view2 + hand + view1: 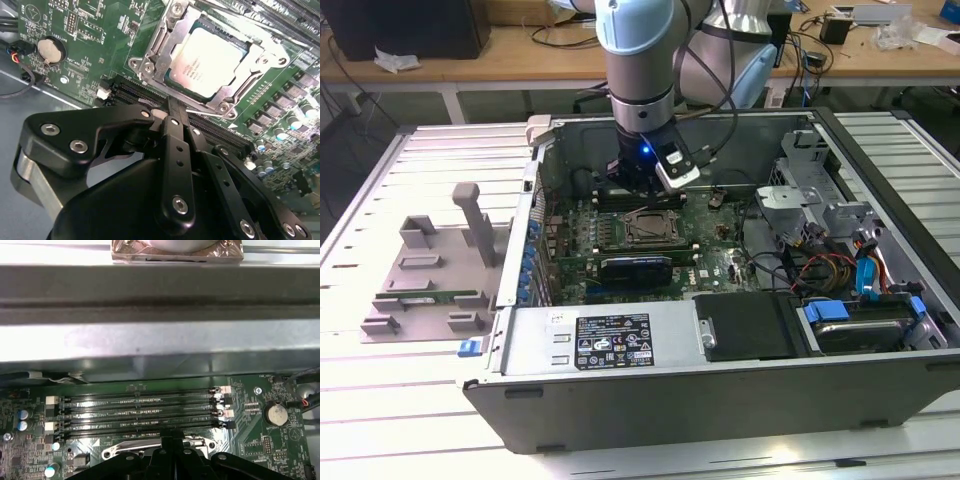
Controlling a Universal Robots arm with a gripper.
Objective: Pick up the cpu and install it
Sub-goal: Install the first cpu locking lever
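Black gripper [172,107] linkage sits closest to the lens in the second wrist view, its fingers drawn together to a narrow tip with nothing between them, just beside the socket frame [210,60]. Beyond it, the cpu [207,62] lies in that frame near the middle of the motherboard [95,35], silver top up and looking level. To my eye the chip is already seated, so the careful thing now is to keep the tip off the plate and the nearby memory slots [140,412], and to check that the chip sits flat and square at every corner. The exterior view places the arm [640,60] inside the open computer case [720,360]; the first wrist view shows the memory slots and coin battery [275,414] instead.
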